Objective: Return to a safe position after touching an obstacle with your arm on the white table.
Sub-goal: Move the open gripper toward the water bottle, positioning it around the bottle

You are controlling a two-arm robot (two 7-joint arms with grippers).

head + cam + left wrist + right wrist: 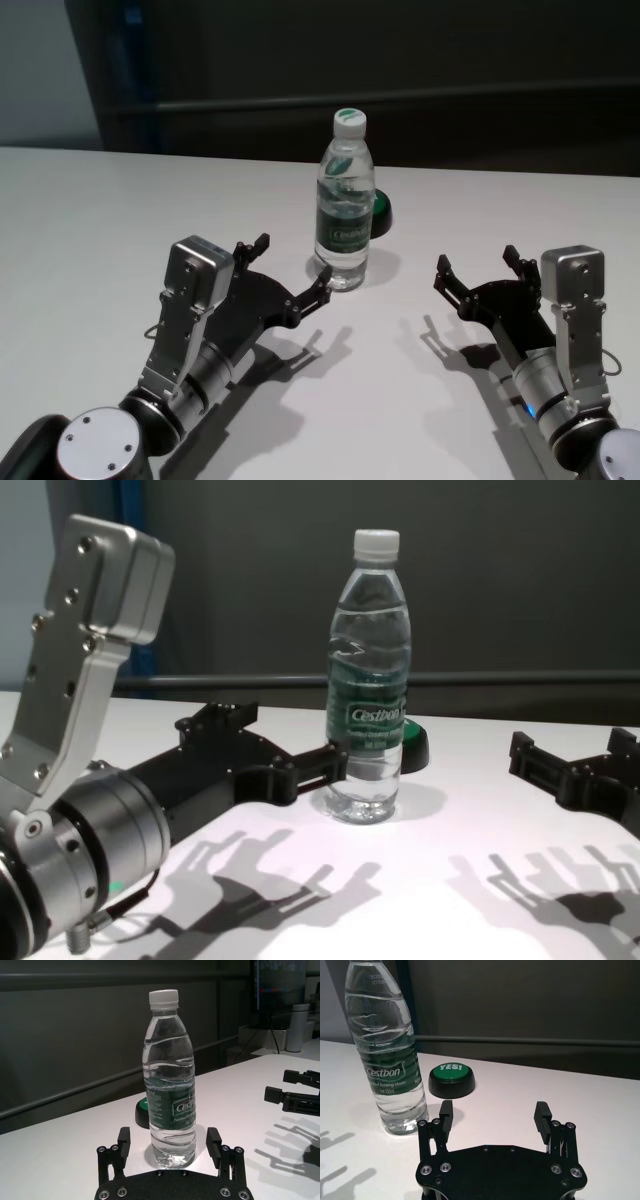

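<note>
The left gripper (292, 272) sits low over the white table (90, 220), its fingers spread wide and holding nothing; one fingertip (335, 763) is at the foot of the obstacle (344, 205), touching it or nearly so. The bottle stands upright directly ahead of that gripper, so a safe retreat judges as straight back toward the body. The right gripper (478, 268), likewise wide and empty, lies well apart on the other side; beyond the bottle sits a green-topped black button (451, 1079).

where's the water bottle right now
In the head view the water bottle stands upright mid-table, just ahead of the open left gripper, with the green-topped button right behind it.
</note>
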